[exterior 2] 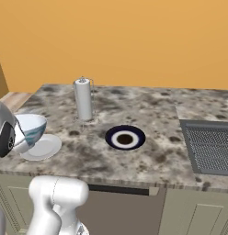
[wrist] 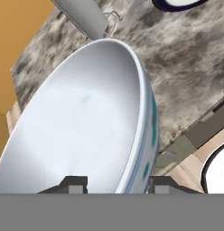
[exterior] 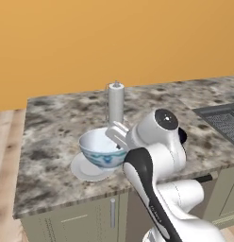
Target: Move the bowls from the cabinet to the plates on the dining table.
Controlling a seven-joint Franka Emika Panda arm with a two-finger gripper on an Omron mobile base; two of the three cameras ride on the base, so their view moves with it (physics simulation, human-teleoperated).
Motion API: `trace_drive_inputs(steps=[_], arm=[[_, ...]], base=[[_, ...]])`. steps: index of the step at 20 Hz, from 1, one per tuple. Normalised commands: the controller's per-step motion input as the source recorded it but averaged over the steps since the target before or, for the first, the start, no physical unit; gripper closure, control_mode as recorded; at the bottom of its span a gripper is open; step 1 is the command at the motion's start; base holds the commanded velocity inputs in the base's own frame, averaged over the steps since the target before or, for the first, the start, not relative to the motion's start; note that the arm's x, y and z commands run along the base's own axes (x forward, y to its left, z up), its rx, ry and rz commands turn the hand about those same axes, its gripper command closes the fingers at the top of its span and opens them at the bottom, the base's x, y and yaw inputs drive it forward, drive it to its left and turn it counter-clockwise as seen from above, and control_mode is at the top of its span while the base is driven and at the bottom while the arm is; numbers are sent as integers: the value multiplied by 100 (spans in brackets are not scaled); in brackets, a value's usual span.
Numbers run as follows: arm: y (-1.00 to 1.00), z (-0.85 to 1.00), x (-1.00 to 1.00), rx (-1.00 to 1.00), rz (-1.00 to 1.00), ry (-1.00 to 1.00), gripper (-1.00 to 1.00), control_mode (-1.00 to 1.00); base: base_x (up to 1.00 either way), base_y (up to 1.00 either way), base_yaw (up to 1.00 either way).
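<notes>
Your hand (wrist: 115,182) is grasping the white bowl with the blue pattern (exterior: 103,149) by its rim: in the hand view one dark fingertip (wrist: 74,182) sits inside the bowl's wall and the other outside it, with the rim running between them. The bowl stretches away from the hand, its pale inside facing the camera and a strip of blue marks showing along its outer side.

In the left base view the bowl sits tilted just over a plain white plate (exterior: 88,168), which lies near the front edge of the speckled stone table (exterior: 48,127). You cannot tell from these pictures whether the bowl's base is touching the plate or hanging a little above it. The right base view shows the same pair at the left end of the table, the bowl right beside the arm's wrist.

Beyond the bowl, further from the hand, a roll of paper towels (exterior 2: 83,98) stands upright on its wire holder. Off to the side of the hand, well apart from the bowl, a second plate with a dark rim and a white ring (exterior 2: 125,137) lies flat on the table. Further along that same side, a dark grated panel (exterior 2: 209,144) is set into the table top. Below the table's front edge you see grey cupboard fronts (exterior: 76,220).
</notes>
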Motion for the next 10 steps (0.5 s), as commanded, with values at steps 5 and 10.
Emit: trace_drive_inputs(steps=[5, 10], arm=[[0, -37, 13, 0, 2, -3, 100, -100], [0, -20, 20, 0, 2, -2, 100, -100]], base=[[0, 0, 0], [0, 0, 0]])
